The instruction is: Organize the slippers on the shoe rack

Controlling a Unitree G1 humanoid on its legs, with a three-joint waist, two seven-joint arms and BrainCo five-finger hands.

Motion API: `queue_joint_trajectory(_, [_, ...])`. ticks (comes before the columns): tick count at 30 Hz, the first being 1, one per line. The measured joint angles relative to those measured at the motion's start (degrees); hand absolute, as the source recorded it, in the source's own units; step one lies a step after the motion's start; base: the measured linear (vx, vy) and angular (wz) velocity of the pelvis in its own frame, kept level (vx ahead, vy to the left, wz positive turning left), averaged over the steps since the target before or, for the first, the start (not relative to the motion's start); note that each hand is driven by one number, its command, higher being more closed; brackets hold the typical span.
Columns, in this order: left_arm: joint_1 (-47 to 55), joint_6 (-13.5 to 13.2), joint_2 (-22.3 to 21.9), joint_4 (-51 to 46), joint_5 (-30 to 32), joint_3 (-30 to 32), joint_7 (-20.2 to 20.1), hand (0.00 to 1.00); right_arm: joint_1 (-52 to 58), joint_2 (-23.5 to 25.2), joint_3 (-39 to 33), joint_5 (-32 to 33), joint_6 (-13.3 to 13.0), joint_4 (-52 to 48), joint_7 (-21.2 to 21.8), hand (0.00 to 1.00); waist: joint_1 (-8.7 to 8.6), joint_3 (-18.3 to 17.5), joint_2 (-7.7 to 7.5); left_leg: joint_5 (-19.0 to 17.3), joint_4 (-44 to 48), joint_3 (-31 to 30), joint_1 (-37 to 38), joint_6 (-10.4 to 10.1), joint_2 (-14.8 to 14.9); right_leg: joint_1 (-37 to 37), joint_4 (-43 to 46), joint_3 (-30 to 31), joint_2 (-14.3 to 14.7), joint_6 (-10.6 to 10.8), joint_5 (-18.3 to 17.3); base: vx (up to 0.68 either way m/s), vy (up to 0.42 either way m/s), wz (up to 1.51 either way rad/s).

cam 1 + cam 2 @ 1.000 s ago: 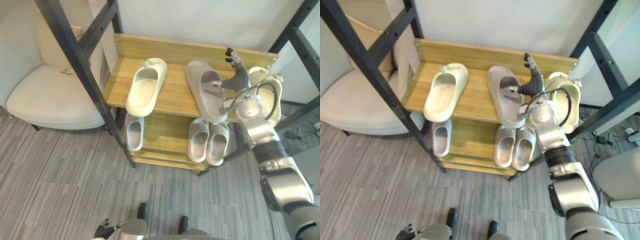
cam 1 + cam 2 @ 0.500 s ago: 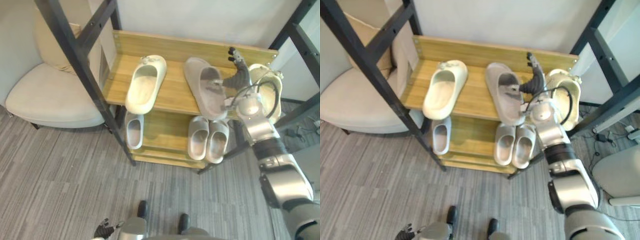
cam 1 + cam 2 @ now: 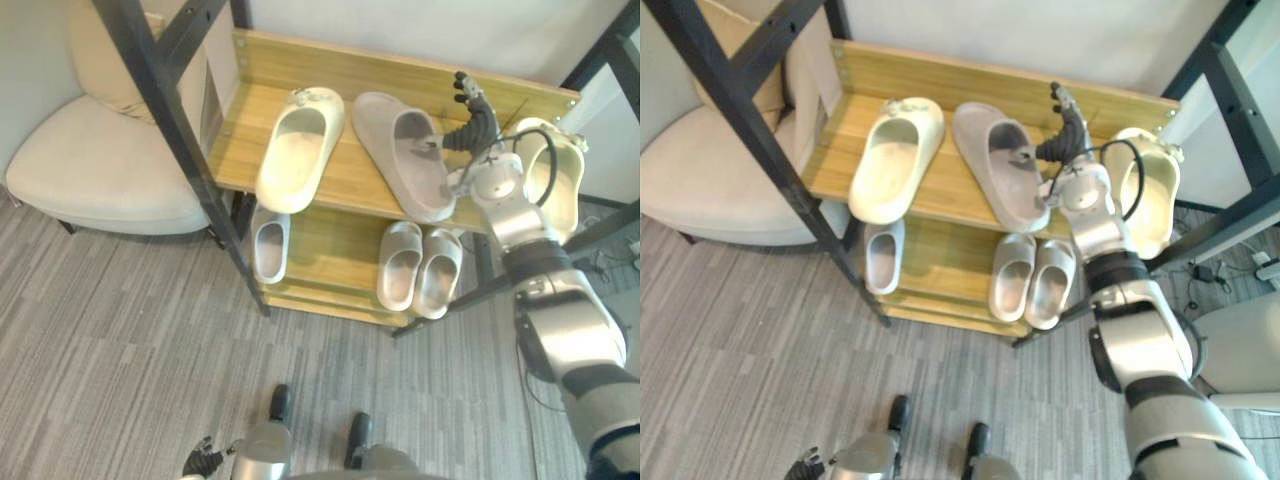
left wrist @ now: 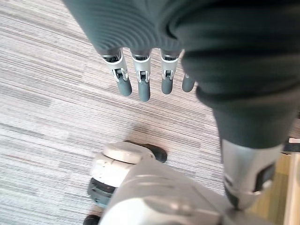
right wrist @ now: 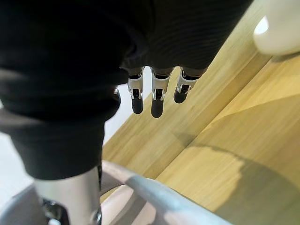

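Note:
The wooden shoe rack [image 3: 345, 190] carries a cream slipper [image 3: 298, 148] at the left of its top shelf and a grey-pink slipper [image 3: 400, 152] beside it, lying at a slant. My right hand [image 3: 470, 125] is at that slipper's right side, open with straight fingers pointing toward the back rail, and its thumb touches the slipper's rim [image 5: 140, 197]. Another cream slipper [image 3: 555, 180] lies past the hand at the rack's right end. On the lower shelf are a small grey slipper [image 3: 268, 250] and a grey pair [image 3: 420, 265]. My left hand [image 4: 140, 84] hangs open over the floor.
A cream armchair [image 3: 90, 170] stands left of the rack. Black metal frame bars [image 3: 165, 110] cross in front of the rack's left end, and others [image 3: 1230, 95] stand at the right. Grey carpet lies in front.
The grey-pink slipper has swung left, its toe now closer to the left cream slipper, with my right hand following at its side. The camera has also shifted.

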Motion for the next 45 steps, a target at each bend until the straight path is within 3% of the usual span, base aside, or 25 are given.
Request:
queue_joint_trajectory(6, [-0.1,0.0,0.1,0.0,-0.1,0.0,0.0,0.0,-1.6,-0.1,1.5,-1.9,0.3,1.9,1.6,1.0,1.12,0.2,-0.47,0.1,0.0,0.0,0.0,0.1,0.1,0.0,0.1,0.0,0.0,0.0,-0.3,0.0,0.0,0.0])
queue_joint_trajectory(11, [-0.1,-0.1,0.5,0.0,-0.6,0.0,0.2,0.0,-1.8,-0.1,2.1,-1.9,0.3,1.9,2.0,1.0,1.14,0.6,-1.25,0.2,0.0,0.2,0.2,0.2,0.1,0.0,0.1,0.1,0.1,0.0,-0.3,0.0,0.0,0.0])
queue_joint_trajectory(23, [-0.1,0.0,0.5,0.0,-0.7,0.0,0.2,0.0,-1.1,-0.1,3.6,-1.4,-0.3,1.3,2.0,1.0,1.3,0.6,-1.36,0.1,0.0,0.6,1.2,0.2,0.2,1.0,0.2,0.2,0.1,0.1,-0.4,0.0,0.0,0.0])
queue_joint_trajectory(31, [0.0,0.1,0.5,-0.1,-0.6,0.0,0.3,0.0,8.8,0.0,0.8,2.5,-1.6,-13.4,1.6,1.0,0.92,0.6,-1.41,0.1,0.0,0.9,2.0,0.1,0.3,1.3,0.7,0.4,0.1,0.1,-0.3,0.0,0.0,0.0])
queue_joint_trajectory(38, [0.2,0.1,0.5,-0.1,-0.5,0.1,0.7,0.0,17.5,2.1,0.0,3.1,-3.7,-24.2,1.6,1.0,-0.53,0.3,-1.57,0.1,0.0,1.0,2.2,0.2,0.3,1.3,1.0,0.5,0.1,0.1,-0.3,-0.04,-0.004,-0.01])
queue_joint_trajectory(45, [0.3,0.6,0.6,-0.1,0.1,0.1,0.8,0.0,26.5,3.5,-1.6,3.1,-3.9,-32.7,1.7,1.0,-1.22,-0.5,-1.41,0.4,0.0,1.0,2.1,0.2,0.3,1.2,1.0,0.8,0.1,0.3,-0.2,-0.01,-0.001,0.0])
